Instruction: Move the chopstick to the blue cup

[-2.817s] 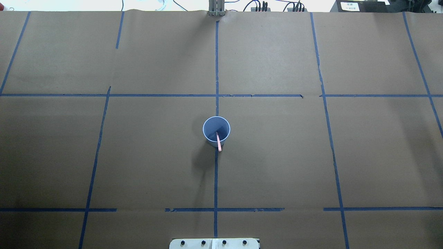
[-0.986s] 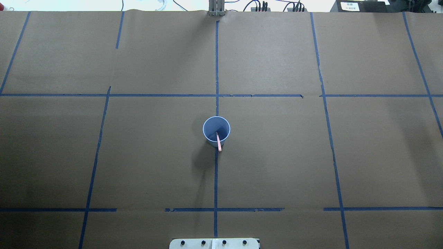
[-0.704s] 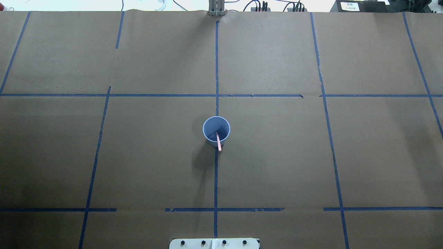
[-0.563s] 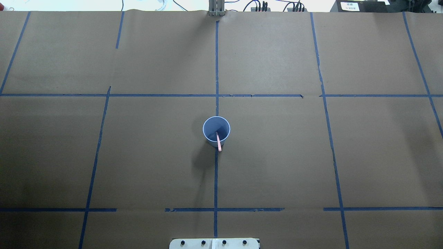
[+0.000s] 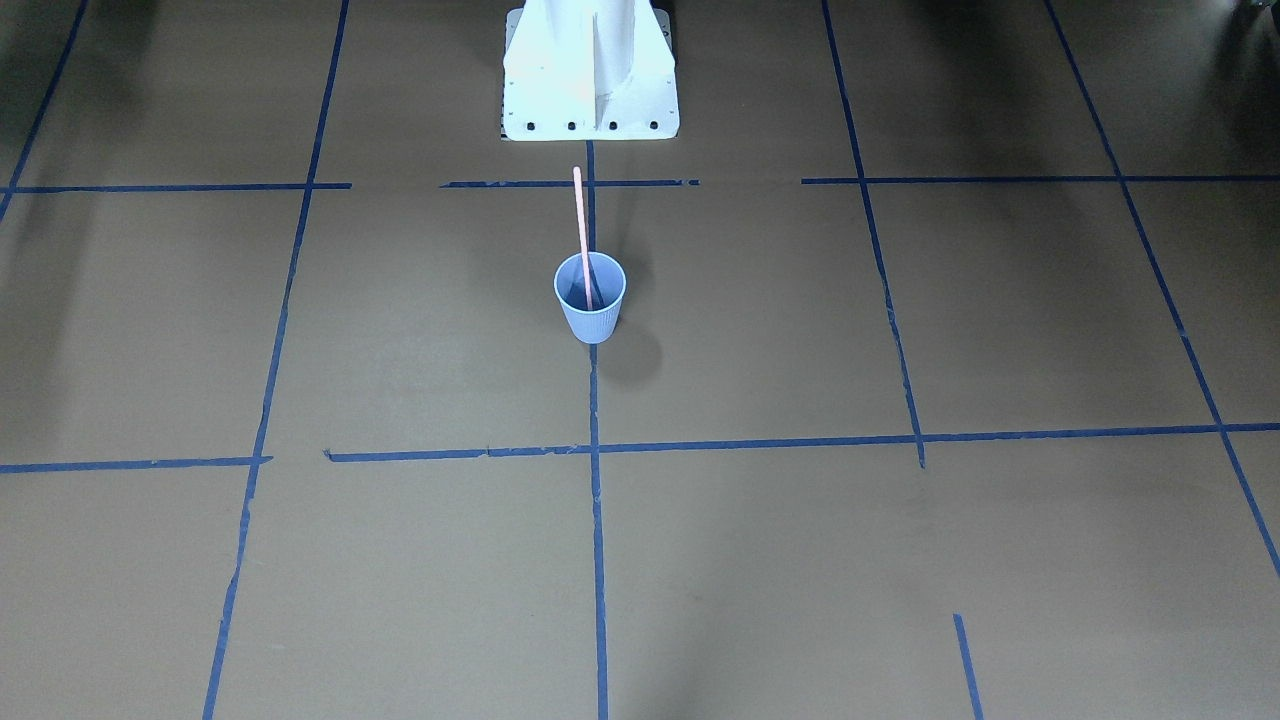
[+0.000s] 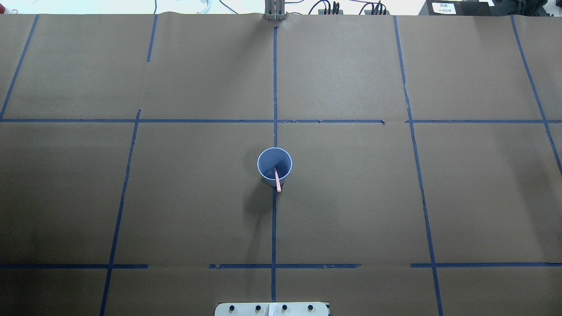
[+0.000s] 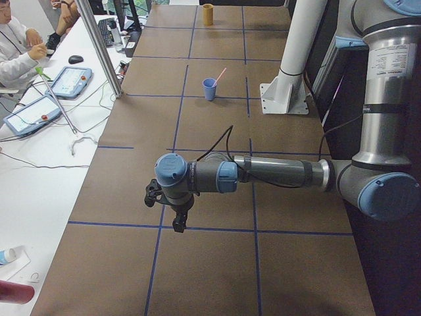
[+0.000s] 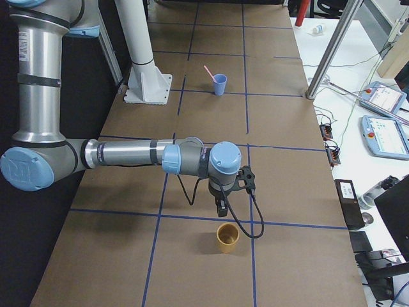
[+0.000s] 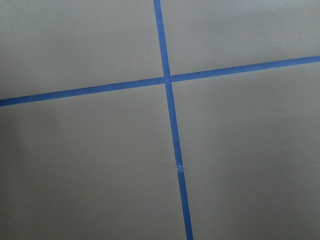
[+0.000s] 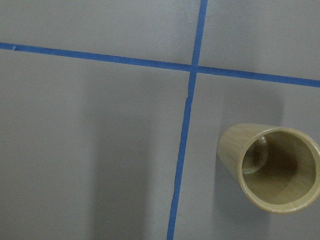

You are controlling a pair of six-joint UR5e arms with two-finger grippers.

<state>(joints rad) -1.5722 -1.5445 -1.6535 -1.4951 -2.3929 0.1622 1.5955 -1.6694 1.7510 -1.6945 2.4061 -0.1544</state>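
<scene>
The blue cup (image 6: 265,161) stands upright at the middle of the table, on the centre tape line; it also shows in the front view (image 5: 592,322). One pale pink chopstick (image 5: 579,215) stands in it, leaning toward the robot's base over the near rim (image 6: 278,183). My left gripper (image 7: 179,224) shows only in the left side view, well above the table's left end, far from the cup. My right gripper (image 8: 222,208) shows only in the right side view, near the table's right end. I cannot tell whether either is open or shut.
A tan wooden cup (image 8: 227,238) stands upright just beyond the right gripper; its inside looks empty in the right wrist view (image 10: 272,167). The robot's white base (image 5: 590,70) is on the near side of the blue cup. Operators and tablets (image 7: 69,82) are along the far side.
</scene>
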